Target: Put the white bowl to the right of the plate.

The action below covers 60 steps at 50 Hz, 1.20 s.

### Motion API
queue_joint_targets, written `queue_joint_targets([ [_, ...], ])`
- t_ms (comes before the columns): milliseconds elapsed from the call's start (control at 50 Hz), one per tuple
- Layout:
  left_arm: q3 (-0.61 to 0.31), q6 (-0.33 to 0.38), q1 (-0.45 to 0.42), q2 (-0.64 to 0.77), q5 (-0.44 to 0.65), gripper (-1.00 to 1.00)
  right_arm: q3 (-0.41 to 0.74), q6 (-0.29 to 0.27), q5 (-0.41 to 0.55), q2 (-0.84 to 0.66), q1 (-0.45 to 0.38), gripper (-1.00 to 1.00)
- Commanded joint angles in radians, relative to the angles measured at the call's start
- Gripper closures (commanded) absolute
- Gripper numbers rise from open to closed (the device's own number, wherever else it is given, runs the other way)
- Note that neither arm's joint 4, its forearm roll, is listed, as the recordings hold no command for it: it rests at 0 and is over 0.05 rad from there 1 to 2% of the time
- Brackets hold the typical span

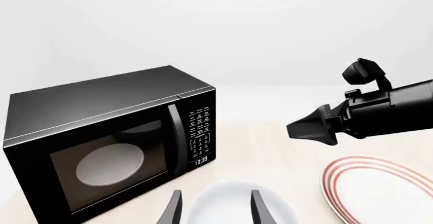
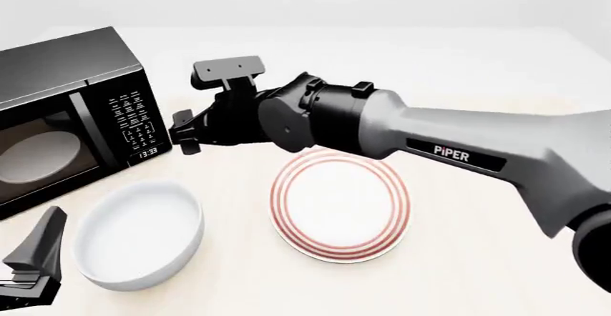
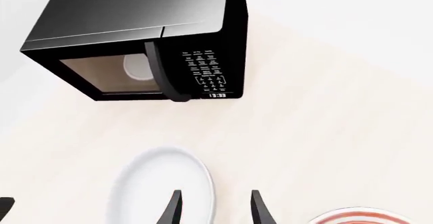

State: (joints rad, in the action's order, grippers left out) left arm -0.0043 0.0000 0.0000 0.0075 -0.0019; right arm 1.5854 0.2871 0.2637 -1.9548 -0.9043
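Your left gripper [image 2: 33, 259], fingers apart, hovers just beside the glossy white deep bowl [image 2: 139, 234], left of the red-ringed flat plate [image 2: 341, 205] on the pale worktop [image 2: 458, 80]. Beyond, your right gripper [image 2: 186, 131], fingers apart in its wrist view, nears the black microwave [image 2: 67, 109].

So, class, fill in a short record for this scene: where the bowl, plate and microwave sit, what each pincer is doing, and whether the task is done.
bowl: left of plate, on table
plate: centre, flat, apart from bowl
microwave: far left, door shut
left pincer: open, beside bowl, holding nothing
right pincer: open, held above the table near the microwave, empty
task: not done, bowl not yet right of plate
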Motion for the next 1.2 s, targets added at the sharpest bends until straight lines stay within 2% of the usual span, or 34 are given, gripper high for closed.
queue_joint_targets([
  [20,0.000,0.000,0.000,0.000,0.000,-1.00,-0.061,0.051,-0.053,0.000,-0.013,-1.00],
  [500,0.000,0.000,0.000,0.000,0.000,-1.00,-0.112,0.110,-0.168,-0.047,-0.002,-1.00],
  [540,0.000,0.000,0.000,0.000,0.000,-1.00,-0.114,0.116,-0.187,-0.063,0.006,-1.00],
  [560,0.000,0.000,0.000,0.000,0.000,-1.00,-0.124,0.153,-0.251,-0.107,-0.001,-1.00],
  [1200,0.000,0.000,0.000,0.000,0.000,-1.00,-0.158,0.190,-0.317,-0.142,-0.016,-1.00],
])
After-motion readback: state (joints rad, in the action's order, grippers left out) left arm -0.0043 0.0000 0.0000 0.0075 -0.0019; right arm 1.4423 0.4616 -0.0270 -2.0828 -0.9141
